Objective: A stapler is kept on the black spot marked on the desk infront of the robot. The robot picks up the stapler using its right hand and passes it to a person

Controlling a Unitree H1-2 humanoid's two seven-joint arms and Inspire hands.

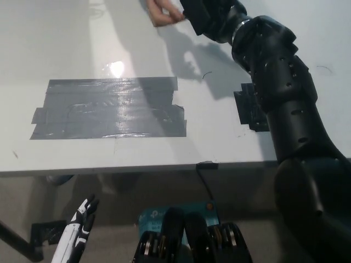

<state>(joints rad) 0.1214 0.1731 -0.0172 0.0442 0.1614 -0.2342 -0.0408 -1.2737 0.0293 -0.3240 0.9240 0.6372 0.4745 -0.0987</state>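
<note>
Black right arm: enters from the bottom right and reaches up across the white desk (66, 49) to the top edge of the head view.

Black right hand (211, 16): at top centre, raised over the far part of the desk. Its fingers merge with a dark blocky shape at the same spot; whether they are closed on anything cannot be told.

Stapler: cannot be picked out with certainty. The dark shape at the right hand may include it, but black on black hides the outline. Nothing stands on the black marked spot.

Person's hand (163, 13): at the top edge, just left of the right hand, fingertips at or touching the dark shape; contact cannot be confirmed.

Small black square patch on the desk (248, 109): right of centre, partly covered by the right forearm.

Large grey tape rectangle, glossy and made of overlapping strips (109, 107): left of centre on the desk, bare, with a bright light reflection just above it.

White left hand (81, 219): resting low at the lower left, below the desk's front edge, fingers slightly apart and holding nothing.
</note>
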